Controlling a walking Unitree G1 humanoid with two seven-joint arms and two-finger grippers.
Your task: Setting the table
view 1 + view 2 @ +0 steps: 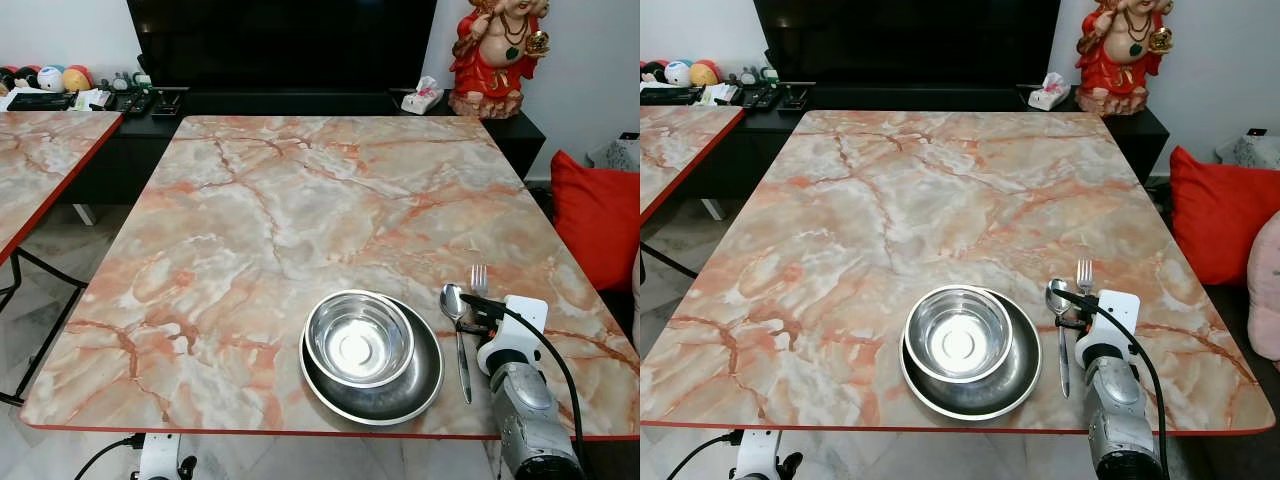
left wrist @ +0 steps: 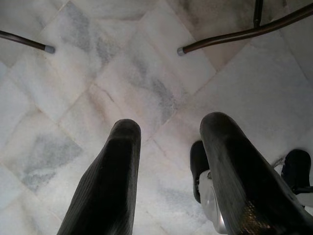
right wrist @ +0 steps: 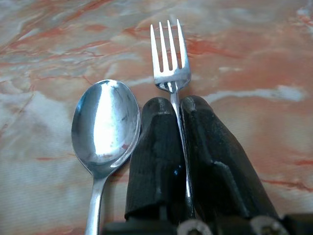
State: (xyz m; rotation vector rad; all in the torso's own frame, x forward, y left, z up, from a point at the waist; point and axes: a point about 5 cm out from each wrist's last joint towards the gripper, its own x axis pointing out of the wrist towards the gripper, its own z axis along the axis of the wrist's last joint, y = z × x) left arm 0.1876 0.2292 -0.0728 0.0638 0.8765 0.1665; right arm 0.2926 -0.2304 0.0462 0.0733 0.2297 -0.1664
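Note:
A steel bowl [image 1: 359,338] sits inside a wider steel plate [image 1: 418,392] near the front edge of the marble table [image 1: 300,220]. Just right of the plate lies a spoon [image 1: 456,325], handle toward me. My right gripper [image 3: 177,110] is low over the table beside the spoon, shut on the handle of a fork [image 3: 169,54] whose tines point away from me; the fork [image 1: 479,279] lies parallel to the spoon. My left gripper [image 2: 168,142] hangs open below the table, over the tiled floor.
A second marble table [image 1: 40,160] stands to the left. Behind the table runs a black TV console [image 1: 300,100] with a tissue pack [image 1: 421,97] and a red statue [image 1: 495,55]. A red cushion [image 1: 598,215] lies at the right.

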